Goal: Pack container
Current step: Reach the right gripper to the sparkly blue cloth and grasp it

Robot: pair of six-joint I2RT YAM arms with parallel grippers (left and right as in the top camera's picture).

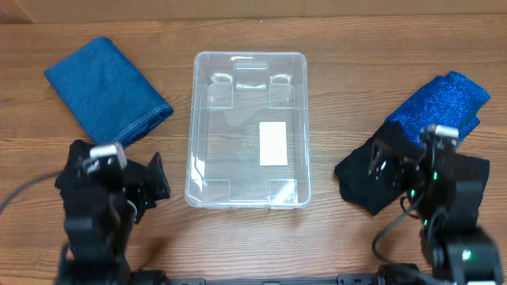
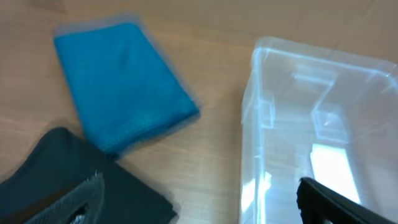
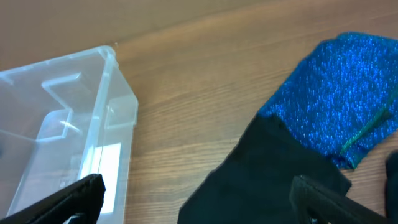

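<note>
The clear container stands in the middle of the table, with only a white label on its bottom. A folded denim-blue cloth lies to its upper left and a bright blue cloth to its right. A black cloth overlaps the bright blue one. My left gripper is open and empty, high over the table between a dark cloth and the container's wall. My right gripper is open and empty above the edge of the black cloth, beside the container.
The table is brown wood. Both arms sit at the front edge, left and right. The denim-blue cloth and the bright blue cloth also show in the wrist views.
</note>
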